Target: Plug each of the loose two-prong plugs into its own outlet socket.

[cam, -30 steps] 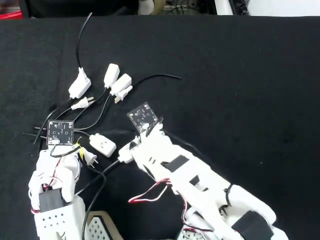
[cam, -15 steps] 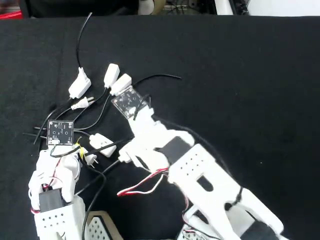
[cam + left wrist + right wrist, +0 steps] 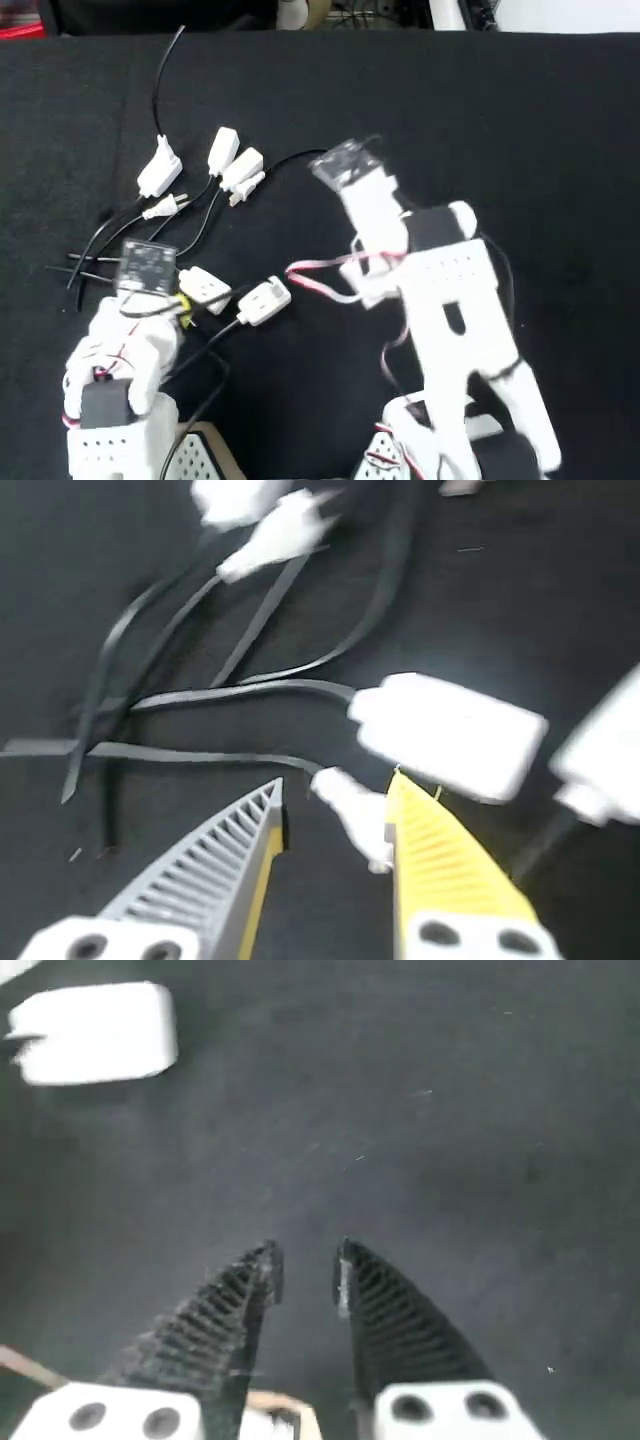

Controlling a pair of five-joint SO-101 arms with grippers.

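I count two white robot arms [image 3: 450,300], five white rectangular plastic outlet sockets [image 3: 205,288] on thin black cables [image 3: 195,235], and at least two small white two-prong plugs [image 3: 165,207].

Soft light from above on a black table, with the white parts glaring.

In the high view the light is even and falls from overhead (no single lamp can be told). The black table cloth [image 3: 520,120] swallows almost every shadow, while the white arm shell [image 3: 455,300] shines strongly. In the left wrist view the socket block [image 3: 450,735] is washed out to plain white. The right wrist view is dimmer: the white block [image 3: 95,1032] glows, and the dark right gripper [image 3: 305,1250] hardly stands out from the cloth.
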